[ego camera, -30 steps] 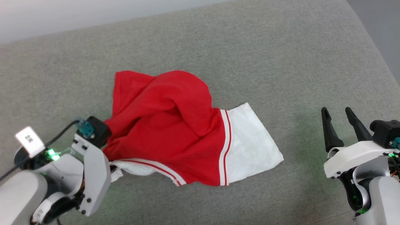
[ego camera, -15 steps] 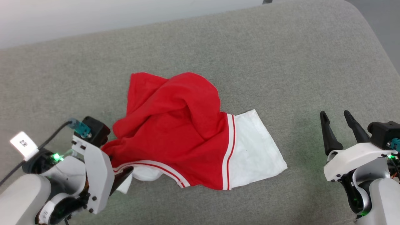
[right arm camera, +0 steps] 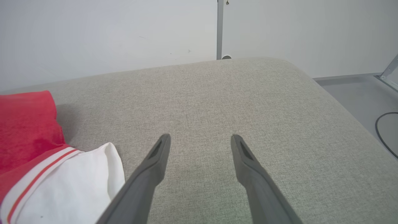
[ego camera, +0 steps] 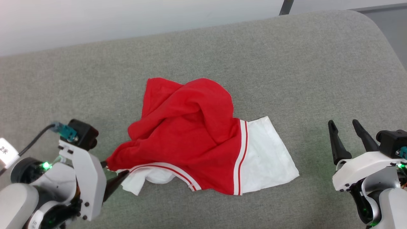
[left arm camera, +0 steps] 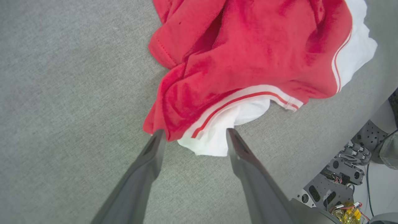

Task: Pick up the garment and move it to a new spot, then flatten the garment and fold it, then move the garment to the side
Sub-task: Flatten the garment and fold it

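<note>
The garment, a red T-shirt with white sleeves and striped trim, lies crumpled in the middle of the grey cushion. One white sleeve spreads flat to its right. My left gripper stands open at the garment's lower left corner. In the left wrist view the garment ends with its bunched corner and tucked white sleeve between the tips of the open left gripper, ungripped. My right gripper is open over bare cushion, well right of the sleeve; the right wrist view shows the open right gripper with the garment at the left.
The cushion's far edge meets a pale wall. Its right corner rounds off toward grey floor, where a dark cable lies. A grey post stands behind the cushion.
My left gripper has opened and let go of the garment's corner, and drawn back a little. The head camera has shifted, so the whole scene sits lower and further right.
</note>
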Robot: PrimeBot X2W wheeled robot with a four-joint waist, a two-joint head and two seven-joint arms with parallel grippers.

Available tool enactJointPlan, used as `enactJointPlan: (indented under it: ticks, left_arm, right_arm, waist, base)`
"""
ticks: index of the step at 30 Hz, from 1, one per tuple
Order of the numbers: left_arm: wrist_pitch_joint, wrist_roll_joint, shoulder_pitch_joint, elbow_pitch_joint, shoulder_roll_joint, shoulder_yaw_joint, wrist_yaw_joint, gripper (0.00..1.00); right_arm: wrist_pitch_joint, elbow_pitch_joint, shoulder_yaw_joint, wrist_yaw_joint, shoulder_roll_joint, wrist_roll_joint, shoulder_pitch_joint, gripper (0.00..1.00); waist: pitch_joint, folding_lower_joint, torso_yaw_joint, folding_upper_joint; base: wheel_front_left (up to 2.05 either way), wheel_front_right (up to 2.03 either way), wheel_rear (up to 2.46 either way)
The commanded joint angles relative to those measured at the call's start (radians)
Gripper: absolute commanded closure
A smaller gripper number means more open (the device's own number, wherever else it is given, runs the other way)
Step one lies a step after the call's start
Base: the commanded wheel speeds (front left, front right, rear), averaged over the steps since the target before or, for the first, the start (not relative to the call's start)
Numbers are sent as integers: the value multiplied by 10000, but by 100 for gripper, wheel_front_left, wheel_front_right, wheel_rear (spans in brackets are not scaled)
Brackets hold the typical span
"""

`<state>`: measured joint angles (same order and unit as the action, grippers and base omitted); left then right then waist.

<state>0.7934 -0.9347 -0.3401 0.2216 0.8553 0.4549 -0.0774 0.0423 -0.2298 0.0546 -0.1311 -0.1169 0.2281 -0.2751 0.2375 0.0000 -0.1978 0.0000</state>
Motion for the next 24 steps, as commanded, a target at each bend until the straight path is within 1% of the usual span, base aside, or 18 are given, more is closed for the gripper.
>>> enactJointPlan:
  ticks: [1,8,14,21,22,23,24]
  left_arm:
    - [23,-11,173,46,51,-5,-49,0]
    - [17,-252,680,-31,-15,64,-242,0]
    - [-34,-120,491,-691,-153,196,-132,0]
    - [31,-168,103,-1626,-549,382,-22,0]
    - [40,-176,35,-1734,-600,412,0,30]
    - [77,-244,10,-1855,-666,441,35,69]
    - [108,-358,-16,-1950,-780,463,96,100]
  right_arm:
    - [5,51,-8,7,-35,-44,59,0]
    - [-36,102,11,7,-1,19,42,0]
    - [-95,28,-61,7,79,31,-130,0]
    - [-129,10,-72,7,167,-9,-183,0]
    - [-131,7,-53,7,173,-25,-186,0]
    - [-142,-4,-39,7,166,-33,-192,0]
    - [-146,-24,-30,7,165,-37,-204,0]
  waist:
    - [63,0,-16,0]
    - [271,0,-109,0]
    - [443,0,-221,0]
    - [578,0,-336,0]
    - [587,0,-345,0]
    - [596,0,-351,0]
    - [599,0,-356,0]
  base:
    - [0,0,0]
    - [0,0,0]
    - [0,0,0]
    - [0,0,0]
    - [0,0,0]
    - [0,0,0]
    - [0,0,0]
